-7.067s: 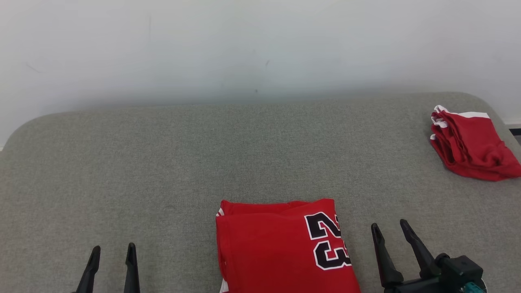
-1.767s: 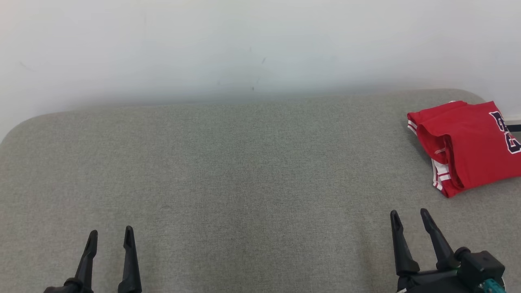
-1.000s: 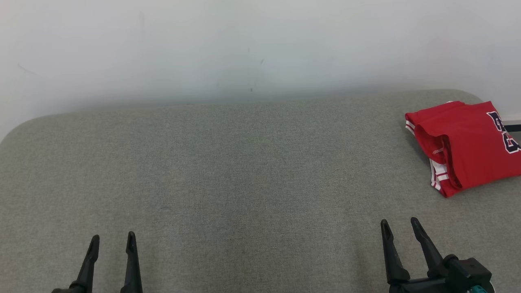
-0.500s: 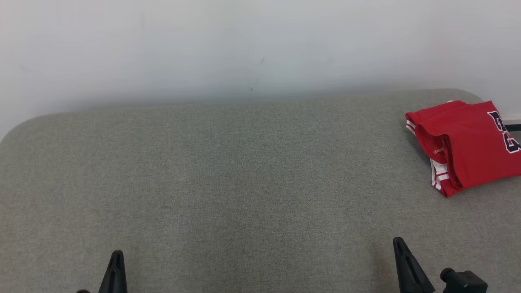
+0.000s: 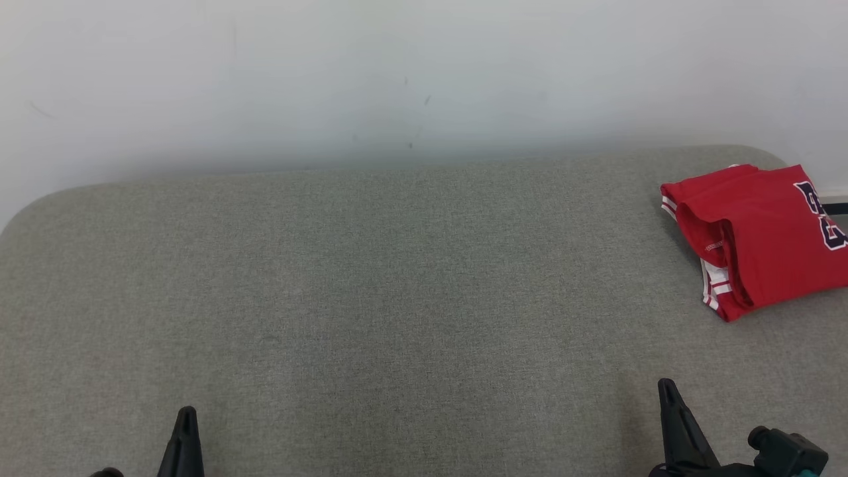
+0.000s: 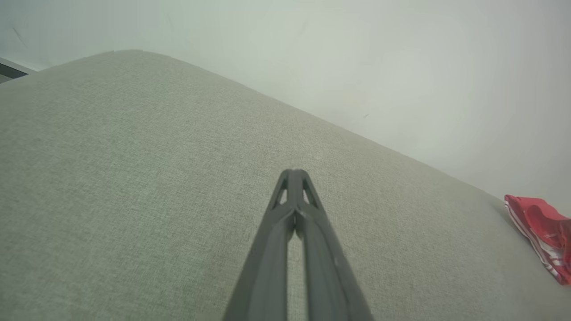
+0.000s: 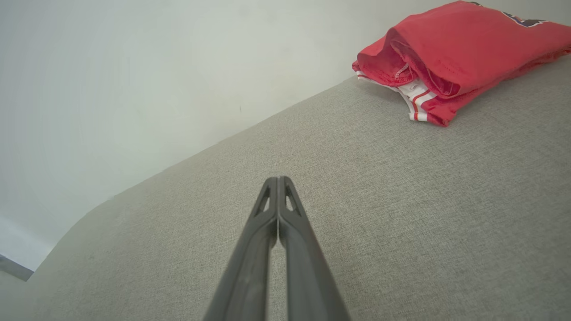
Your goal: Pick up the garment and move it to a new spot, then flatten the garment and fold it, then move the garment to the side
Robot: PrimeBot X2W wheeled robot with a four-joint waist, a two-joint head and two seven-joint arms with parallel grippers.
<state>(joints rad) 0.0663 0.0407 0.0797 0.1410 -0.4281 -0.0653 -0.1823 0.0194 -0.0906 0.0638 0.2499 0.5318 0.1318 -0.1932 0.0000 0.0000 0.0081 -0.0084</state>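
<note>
Red garment (image 5: 762, 238) folded, far right

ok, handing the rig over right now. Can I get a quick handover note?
Left tool: shut, empty, low over the near left of the grey padded surface.
Right tool: shut, empty, low over the near right.
Garment: red, folded, lying at the far right of the surface, apart from both tools.
Done: by how it lies, the garment is folded and set to the side.
Left: nothing obvious. The side facing the right tool shows loose layers, so check the fold.
</note>
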